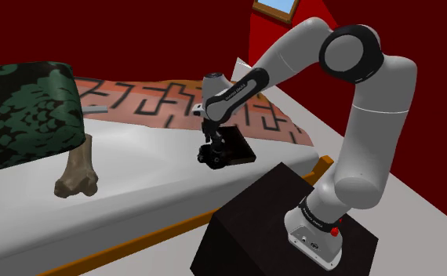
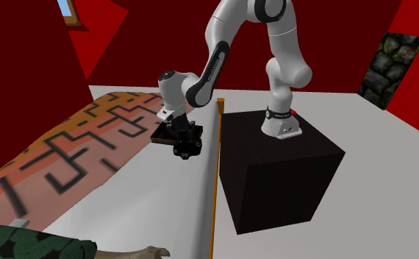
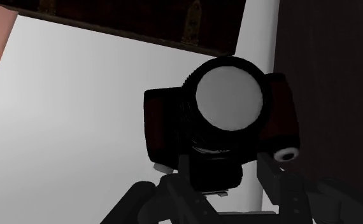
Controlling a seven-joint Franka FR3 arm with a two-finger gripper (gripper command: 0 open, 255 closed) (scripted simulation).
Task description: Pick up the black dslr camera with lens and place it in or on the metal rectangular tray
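Protruding grey-faced lens [image 3: 229,92], black camera [image 3: 164,127].

Camera [image 1: 212,154] just beside tray [image 1: 243,147] on bed [image 1: 147,168]; bone [image 1: 77,168] well apart toward shoulder view's left

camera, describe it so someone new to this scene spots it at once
Find the white bed beside the arm's black stand. Near its edge, the gripper's open fingers are around the camera: black, boxy, with a round lens, unlike the flat dark tray beside it.
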